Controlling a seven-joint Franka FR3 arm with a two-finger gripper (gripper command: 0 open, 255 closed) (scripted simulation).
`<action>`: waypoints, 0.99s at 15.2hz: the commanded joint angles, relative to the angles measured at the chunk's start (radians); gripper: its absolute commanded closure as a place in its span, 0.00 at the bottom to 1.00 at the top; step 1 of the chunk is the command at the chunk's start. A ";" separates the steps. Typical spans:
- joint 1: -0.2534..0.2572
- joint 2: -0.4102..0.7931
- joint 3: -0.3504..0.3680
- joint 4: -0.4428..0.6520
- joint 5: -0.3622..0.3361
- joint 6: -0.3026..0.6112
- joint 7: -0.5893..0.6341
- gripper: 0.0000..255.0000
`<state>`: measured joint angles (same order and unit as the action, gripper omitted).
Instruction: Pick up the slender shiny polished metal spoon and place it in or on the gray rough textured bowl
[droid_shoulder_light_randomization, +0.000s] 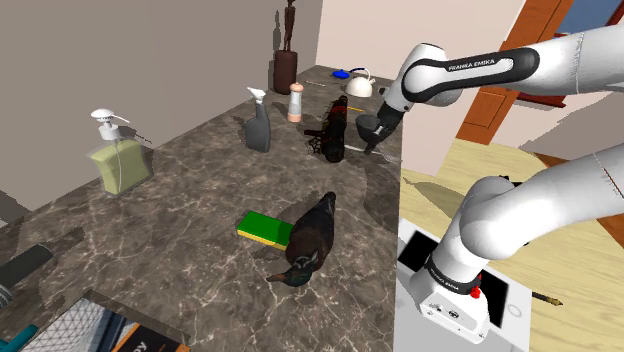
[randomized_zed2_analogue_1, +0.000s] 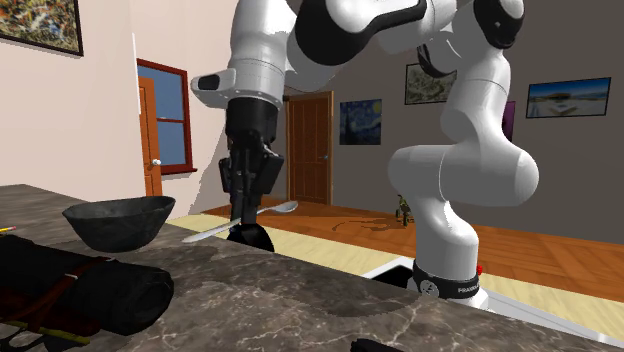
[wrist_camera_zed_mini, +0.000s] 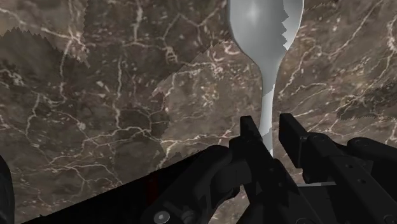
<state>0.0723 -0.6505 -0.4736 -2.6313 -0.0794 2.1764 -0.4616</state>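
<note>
From the shoulder view, the white arm (droid_shoulder_light_randomization: 470, 70) reaches across the brown marble counter (droid_shoulder_light_randomization: 200, 190) and bends down at its far edge. The black gripper (droid_shoulder_light_randomization: 376, 143) hangs there, just beside a dark bowl (droid_shoulder_light_randomization: 364, 124). A dark roll (droid_shoulder_light_randomization: 330, 135) lies next to the bowl. Nearer in sit a green and yellow sponge (droid_shoulder_light_randomization: 265, 227) and a dark bird figure (droid_shoulder_light_randomization: 310, 242), touching each other. Further along stand a grey spray bottle (droid_shoulder_light_randomization: 258, 122), a soap dispenser (droid_shoulder_light_randomization: 117, 152) and, at the back, a white kettle (droid_shoulder_light_randomization: 360, 85).

Now the second exterior view, and here is the action: the gripper (randomized_zed2_analogue_1: 244, 212) points straight down with its 2 fingers closed on a silver spoon (randomized_zed2_analogue_1: 276, 211). The spoon is held by its handle and tilted, with the scoop end raised toward the view's right. The handle tip dips toward the view's left, pointing at the bowl (randomized_zed2_analogue_1: 120, 222). The bowl stands upright on the counter (randomized_zed2_analogue_1: 300, 300), near the spoon but not under it. The roll (randomized_zed2_analogue_1: 85, 285) lies in front. Behind is a wooden door (randomized_zed2_analogue_1: 308, 145).

Over to the wrist view: the gripper (wrist_camera_zed_mini: 270, 130) clasps the thin handle between its narrow fingers. The spoon (wrist_camera_zed_mini: 264, 38) stretches away from them, scoop end furthest out, above the marble counter (wrist_camera_zed_mini: 95, 114).
</note>
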 joint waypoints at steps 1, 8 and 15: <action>-0.002 -0.010 0.006 0.022 0.000 -0.033 0.003 1.00; -0.001 -0.034 0.030 0.099 0.006 -0.132 0.021 1.00; 0.022 0.087 -0.059 0.247 0.020 -0.162 -0.070 1.00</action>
<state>0.0889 -0.5939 -0.5100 -2.4128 -0.0632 2.0144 -0.5069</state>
